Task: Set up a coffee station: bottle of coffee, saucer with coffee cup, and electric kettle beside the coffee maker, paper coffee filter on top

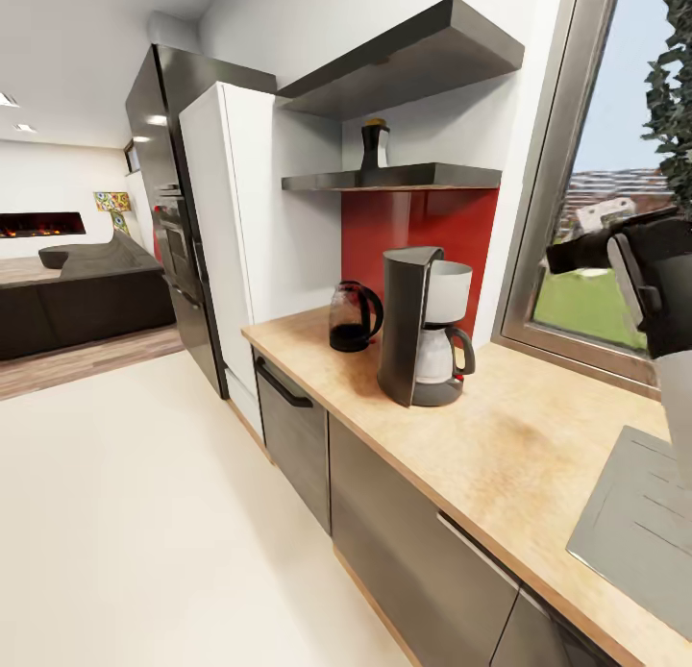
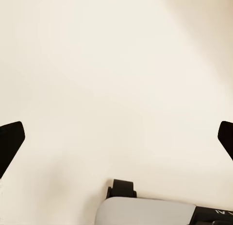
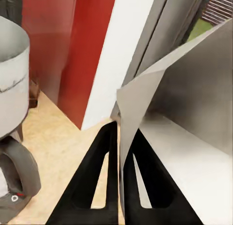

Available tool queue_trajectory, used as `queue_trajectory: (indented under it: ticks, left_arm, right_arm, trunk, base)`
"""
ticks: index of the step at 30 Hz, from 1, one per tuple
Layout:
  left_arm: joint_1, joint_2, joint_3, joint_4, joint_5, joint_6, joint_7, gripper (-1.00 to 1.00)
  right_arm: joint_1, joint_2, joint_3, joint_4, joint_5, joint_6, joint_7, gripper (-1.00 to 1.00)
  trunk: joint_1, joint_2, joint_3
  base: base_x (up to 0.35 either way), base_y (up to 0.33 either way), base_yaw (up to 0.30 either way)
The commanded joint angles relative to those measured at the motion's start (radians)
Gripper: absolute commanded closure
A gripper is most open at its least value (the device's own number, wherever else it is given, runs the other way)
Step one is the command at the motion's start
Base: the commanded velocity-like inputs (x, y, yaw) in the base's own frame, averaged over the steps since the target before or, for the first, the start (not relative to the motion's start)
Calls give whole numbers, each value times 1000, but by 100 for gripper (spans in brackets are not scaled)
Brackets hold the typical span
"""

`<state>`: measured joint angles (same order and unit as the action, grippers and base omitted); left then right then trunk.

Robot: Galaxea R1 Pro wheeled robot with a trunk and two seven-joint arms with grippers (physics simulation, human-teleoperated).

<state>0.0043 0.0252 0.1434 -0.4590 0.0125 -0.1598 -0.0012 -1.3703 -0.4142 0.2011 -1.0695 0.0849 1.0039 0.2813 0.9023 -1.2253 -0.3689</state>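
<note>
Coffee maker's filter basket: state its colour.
White, on the dark grey coffee maker; clearest in the head view.

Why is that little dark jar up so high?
The small dark brown jar with a yellow cap stands on the thin dark wall shelf, not down by the tall grey coffee maker on the countertop.

Bright, even daylight comes from the window (image 1: 586, 292) at three o'clock, washing the bench (image 1: 500, 446) with soft sheen and faint shadows. Ceiling spots glare at nine o'clock. Edges bow with wide-angle distortion. The left wrist view is pale, nearly featureless; the right wrist view renders sharp, with slight softness on the close paper coffee filter (image 3: 179, 108).
</note>
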Motion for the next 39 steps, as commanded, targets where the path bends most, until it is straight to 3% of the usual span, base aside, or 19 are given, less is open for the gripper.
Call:
queue_trajectory:
  ticks: [1,3,4,7,9,14,26,28,29,31,39]
  left_arm:
    - [0,0,3,-2,1,-1,0,-100]
    - [0,1,5,-2,1,-1,0,-100]
    - [0,1,5,-2,1,-1,-1,-100]
    - [0,1,5,-2,1,-1,-2,-100]
    - [0,1,5,-2,1,-1,-2,-100]
    - [0,1,5,-2,1,-1,-2,-100]
    - [0,1,6,-2,1,0,-2,-100]
    - [0,1,6,-1,1,0,-1,-100]
    - [1,1,7,-1,1,0,-1,-100]
    - [0,1,7,-1,1,0,0,-100]
    - [0,2,7,-1,1,0,0,-100]
  right_arm:
    - [-108,-3,52,147,6,4,96,100]
    - [-234,-2,155,334,7,3,229,100]
    - [-323,0,287,456,6,2,372,100]
    - [-381,2,385,516,7,1,530,100]
    - [-403,3,409,533,7,1,579,100]
    - [-426,2,430,548,7,1,625,100]
    - [-458,3,436,544,9,1,635,100]
    - [-459,4,436,544,24,1,635,100]
    - [-460,5,437,543,67,0,635,100]
    - [-460,12,437,543,90,0,635,100]
    - [-462,34,437,538,115,-1,635,100]
  trunk:
    - [0,-1,-1]
    - [0,-1,-1]
    - [0,-1,-1]
    - [0,-1,-1]
    - [0,-1,-1]
    - [0,-1,-1]
    - [0,-1,-1]
    - [0,-1,-1]
    - [0,-1,-1]
    - [0,-1,-1]
    - [0,-1,-1]
  base:
    - [0,0,0]
    - [0,0,0]
    - [0,0,0]
    - [0,0,0]
    - [26,0,0]
    - [82,0,0]
    - [78,10,0]
    - [42,7,0]
    - [86,67,0]
    - [136,113,0]
    - [95,84,0]
